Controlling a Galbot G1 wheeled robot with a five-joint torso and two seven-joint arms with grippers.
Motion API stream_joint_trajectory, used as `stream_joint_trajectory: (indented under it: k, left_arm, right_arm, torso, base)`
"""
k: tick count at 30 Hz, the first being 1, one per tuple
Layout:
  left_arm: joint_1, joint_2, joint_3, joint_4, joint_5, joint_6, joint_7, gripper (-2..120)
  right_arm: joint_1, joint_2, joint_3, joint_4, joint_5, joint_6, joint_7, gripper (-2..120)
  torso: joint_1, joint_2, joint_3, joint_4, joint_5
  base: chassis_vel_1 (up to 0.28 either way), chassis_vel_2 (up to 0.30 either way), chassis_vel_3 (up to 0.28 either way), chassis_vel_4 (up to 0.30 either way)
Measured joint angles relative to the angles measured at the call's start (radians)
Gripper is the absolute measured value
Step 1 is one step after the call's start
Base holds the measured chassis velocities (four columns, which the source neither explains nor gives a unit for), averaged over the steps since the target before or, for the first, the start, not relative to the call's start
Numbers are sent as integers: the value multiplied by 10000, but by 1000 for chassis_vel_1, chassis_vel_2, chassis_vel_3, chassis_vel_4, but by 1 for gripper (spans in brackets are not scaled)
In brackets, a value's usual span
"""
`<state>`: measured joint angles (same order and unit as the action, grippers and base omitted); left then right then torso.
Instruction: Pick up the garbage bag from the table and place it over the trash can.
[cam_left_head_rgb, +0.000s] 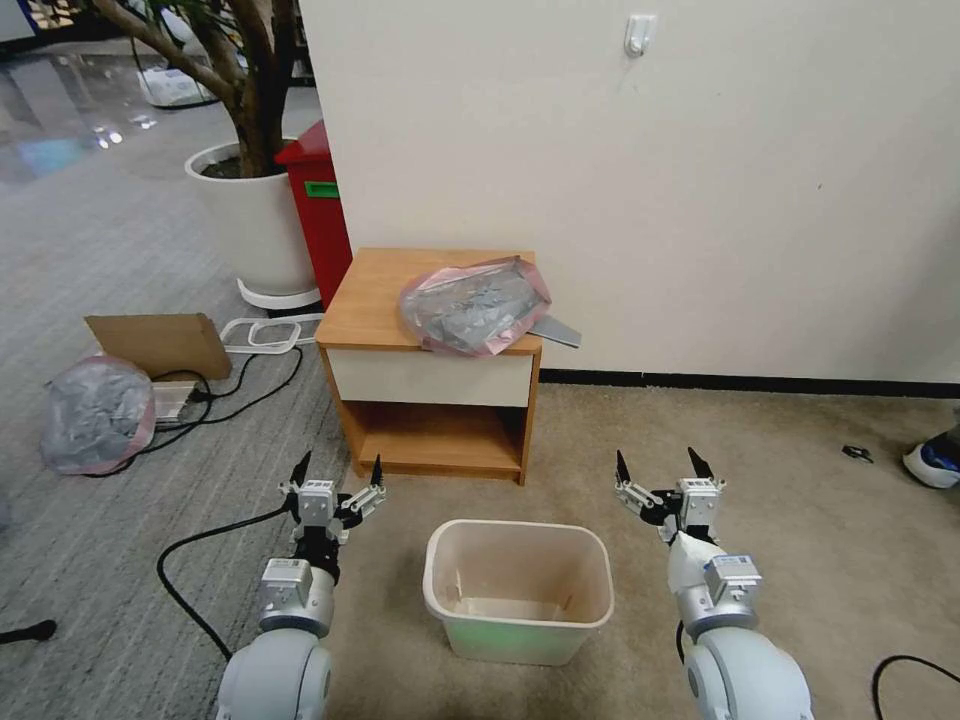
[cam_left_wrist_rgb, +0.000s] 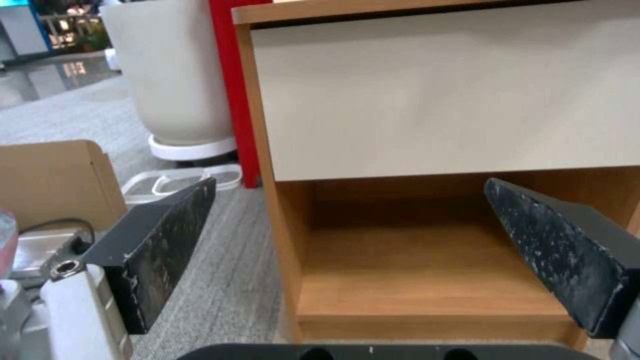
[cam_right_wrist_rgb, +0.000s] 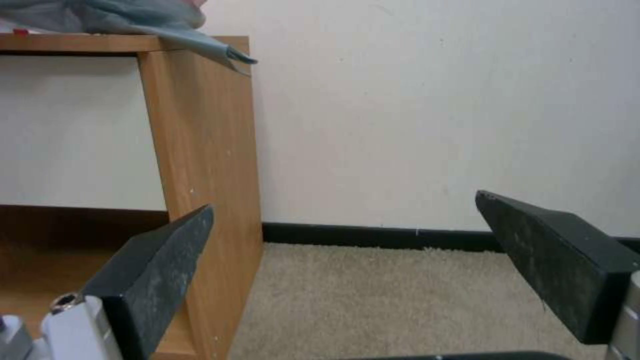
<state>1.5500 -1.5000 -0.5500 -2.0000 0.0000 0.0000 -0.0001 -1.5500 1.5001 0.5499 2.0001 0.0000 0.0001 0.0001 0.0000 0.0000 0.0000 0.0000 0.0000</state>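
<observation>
Garbage bag (cam_left_head_rgb: 475, 305) lies on table (cam_left_head_rgb: 370, 300), unlabelled.

garbage bag (cam_left_head_rgb: 475, 305) grey, pink hem | table (cam_left_head_rgb: 375, 290) light-brown, white drawer | trash can (cam_left_head_rgb: 590, 585) cream, greenish base

crinkly plastic garbage bag (cam_left_head_rgb: 475, 305), matt wooden table (cam_left_head_rgb: 375, 295), translucent plastic trash can (cam_left_head_rgb: 518, 590)

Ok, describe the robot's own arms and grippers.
Both arms are glossy white with rounded silver-grey wrist segments. The left gripper and right gripper share silver metal bases and two black, pointed, wedge-shaped fingers, scuffed with pale specks.
</observation>
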Motion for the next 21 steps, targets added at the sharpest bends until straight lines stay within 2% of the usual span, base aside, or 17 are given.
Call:
stream_joint_trajectory:
  k: [21]
  left_arm:
    - [0, 0, 0, 0, 1, 0, 0, 100]
  right_arm:
    - [0, 0, 0, 0, 0, 0, 0, 100]
  torso:
    - [0, 0, 0, 0, 0]
  base:
    - [0, 0, 0, 0]
